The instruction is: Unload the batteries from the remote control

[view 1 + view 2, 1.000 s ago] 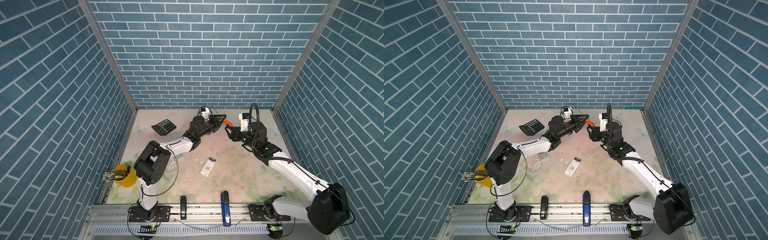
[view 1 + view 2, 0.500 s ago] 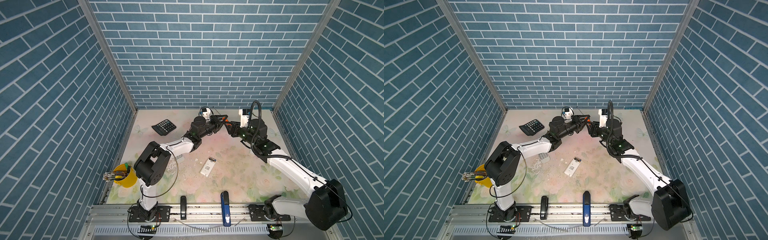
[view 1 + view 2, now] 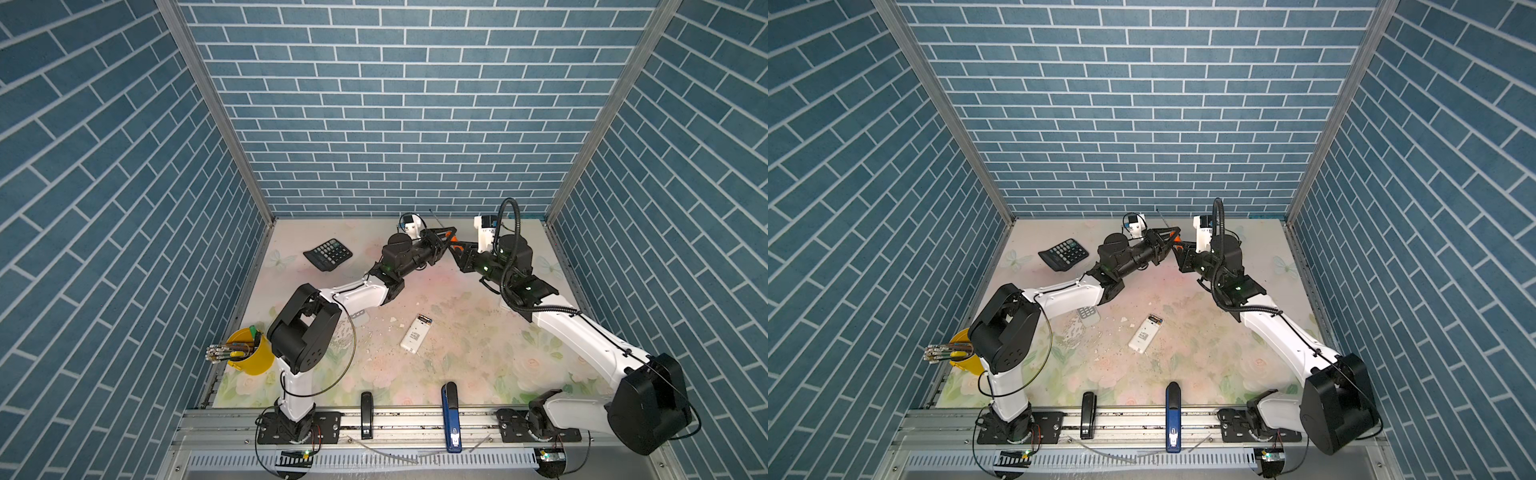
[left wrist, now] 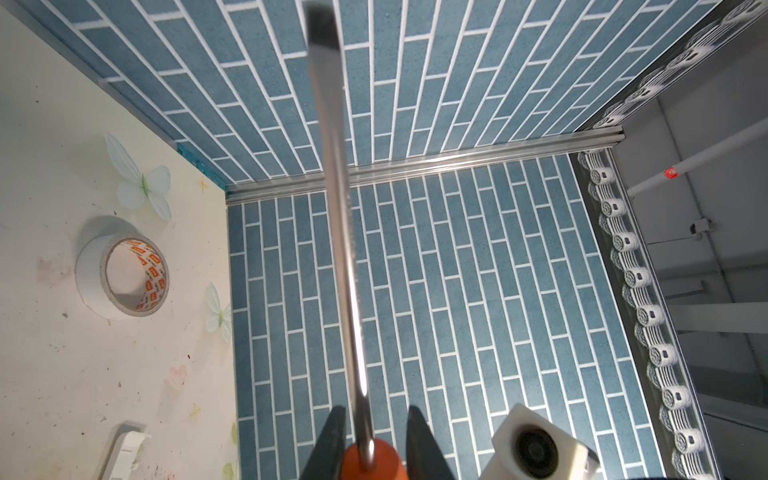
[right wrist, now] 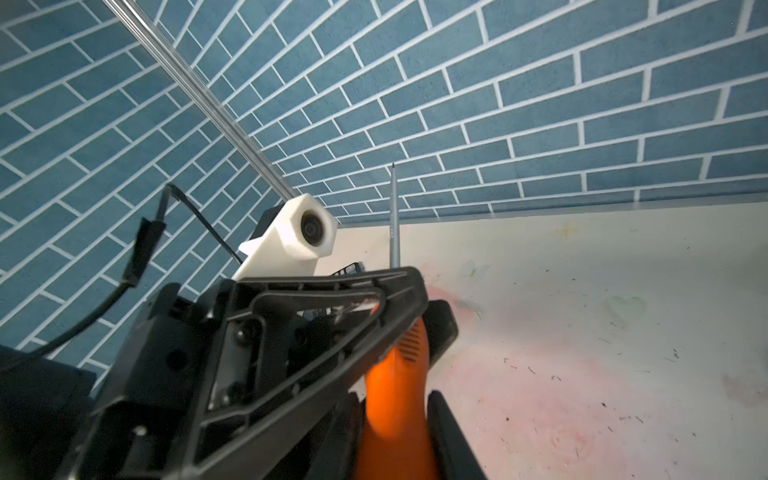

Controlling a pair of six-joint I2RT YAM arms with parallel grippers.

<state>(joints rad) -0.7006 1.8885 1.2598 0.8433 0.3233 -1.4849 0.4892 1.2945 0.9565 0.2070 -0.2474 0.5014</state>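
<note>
The white remote control (image 3: pixel 415 335) (image 3: pixel 1144 333) lies mid-table with its far end open. There the batteries (image 3: pixel 424 319) (image 3: pixel 1155 319) show as a small dark and gold patch. At the back of the table my two grippers meet above the mat on an orange-handled screwdriver (image 3: pixel 453 240) (image 3: pixel 1177 241). My left gripper (image 4: pixel 372 440) is shut on the front of the handle, and the steel shaft (image 4: pixel 340 232) points away from it. My right gripper (image 5: pixel 397 436) is still part open round the rear of the same handle (image 5: pixel 395 395), a finger on each side.
A black calculator (image 3: pixel 328 254) lies back left. A yellow cup of pens (image 3: pixel 249 351) stands at the left edge. A grey keypad remote (image 3: pixel 1088 312) lies under my left arm. A tape roll (image 4: pixel 124 276) sits back right. Black (image 3: pixel 365 413) and blue (image 3: pixel 451 409) staplers lie in front.
My right gripper has moved in towards the left one, and its jaws have narrowed round the screwdriver's handle. The left arm has kept still, holding the screwdriver.
</note>
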